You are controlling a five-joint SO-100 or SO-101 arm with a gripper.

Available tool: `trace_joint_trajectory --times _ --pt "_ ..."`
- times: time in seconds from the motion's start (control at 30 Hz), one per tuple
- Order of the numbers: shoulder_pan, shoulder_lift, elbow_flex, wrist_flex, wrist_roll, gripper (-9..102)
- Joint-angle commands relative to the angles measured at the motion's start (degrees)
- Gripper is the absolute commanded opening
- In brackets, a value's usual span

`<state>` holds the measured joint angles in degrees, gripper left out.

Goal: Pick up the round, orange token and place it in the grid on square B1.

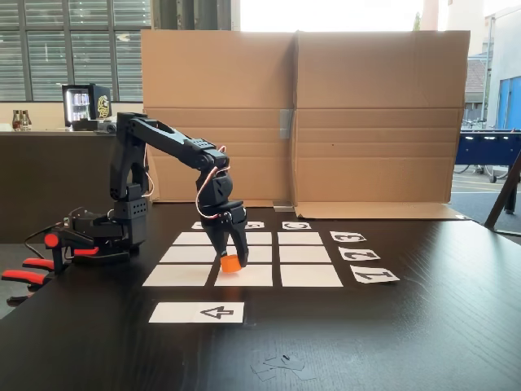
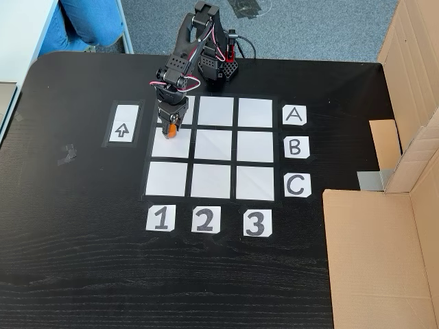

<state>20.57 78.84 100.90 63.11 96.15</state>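
Token (image 1: 231,263) sits btwn the gripper (image 1: 229,259) fingers, low over the mid near-row rectangle in a fixed view; from above, token (image 2: 169,129) is at the top edge of square B1 (image 2: 169,146). Gripper clamped on it. Prob light, rigid plastic w/ flat facets, so best held across its sides. Grid (image 2: 213,181), arrow strip (image 2: 123,123) just beside

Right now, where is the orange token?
In the fixed view from above, the orange token sits between the hand's fingers, over the top edge of square B1 in the grid's left column, right of the arrow strip.
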Motion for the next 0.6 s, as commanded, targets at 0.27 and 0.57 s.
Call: trace_joint_trajectory --times 0.27,0.57 --pt "0.5 0.1 0.7 -0.2 -0.9 46" --pt "1.0 5.0 6.4 -4.0 -0.7 54"
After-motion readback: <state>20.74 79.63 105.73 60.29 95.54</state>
